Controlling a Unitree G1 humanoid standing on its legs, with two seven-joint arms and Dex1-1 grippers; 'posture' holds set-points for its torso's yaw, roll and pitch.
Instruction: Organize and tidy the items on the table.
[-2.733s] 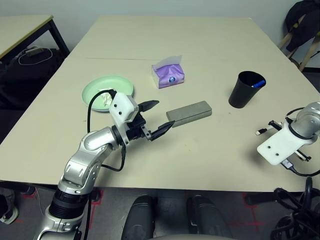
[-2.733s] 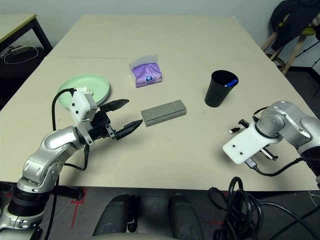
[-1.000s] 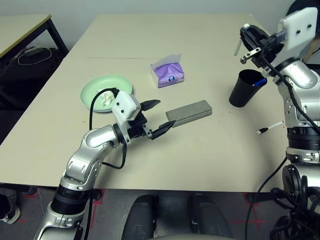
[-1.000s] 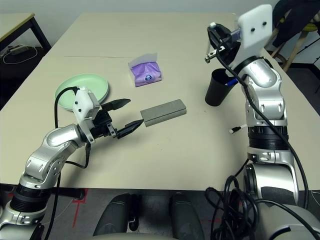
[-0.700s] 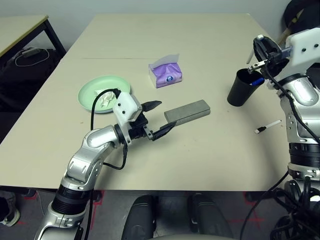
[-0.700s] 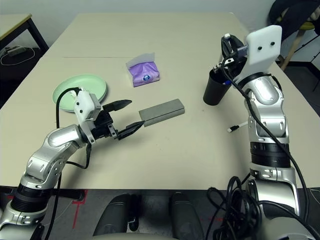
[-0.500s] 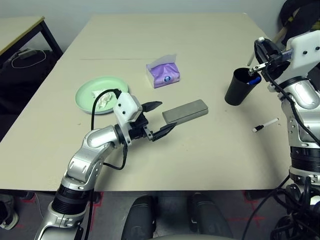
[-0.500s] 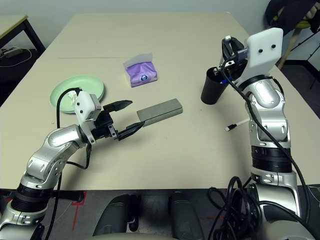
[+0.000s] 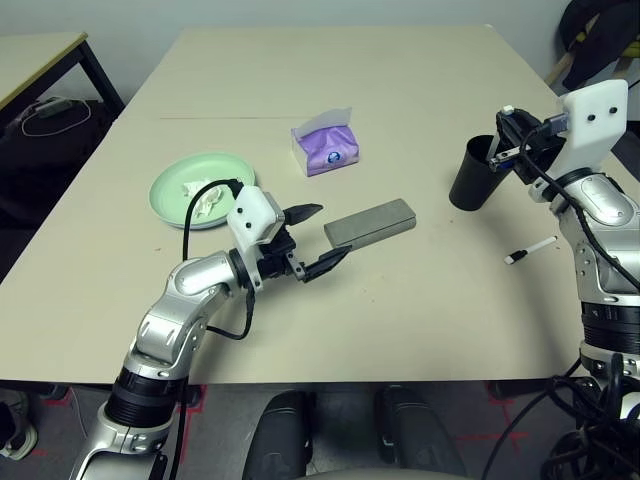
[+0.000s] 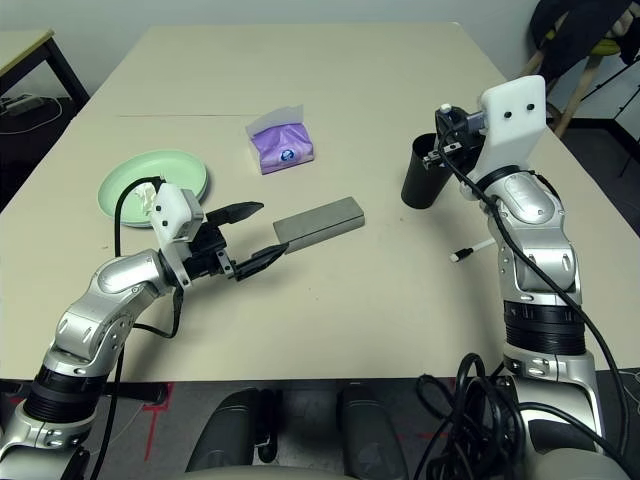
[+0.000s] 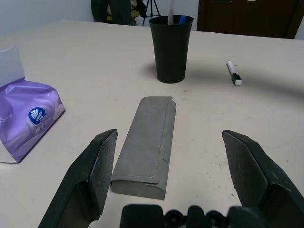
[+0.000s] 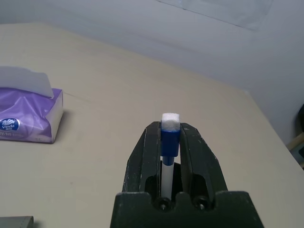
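My right gripper [image 9: 506, 142] hangs just above the rim of the black cup [image 9: 472, 173], shut on a white pen with a blue cap [image 12: 170, 135]. In the left wrist view a white shaft dips into the cup [image 11: 171, 47], beside something blue inside it. Another white pen [image 9: 530, 250] lies on the table [image 9: 400, 330] to the right of the cup. My left gripper [image 9: 333, 230] stands open at the near end of the grey glasses case [image 9: 370, 221], not touching it. A mint green plate [image 9: 200, 180] at the left holds crumpled white tissue [image 9: 205, 198].
A purple tissue pack [image 9: 328, 148] stands behind the case, near the seam line. A smaller beige table with black legs [image 9: 45, 60] is at the far left. A dark bag on a stool [image 9: 600, 35] sits past the table's right corner.
My right arm has come up and forward with the pen, from low over the table to the cup's rim. The left arm and the case have not moved. The camera shifted slightly.
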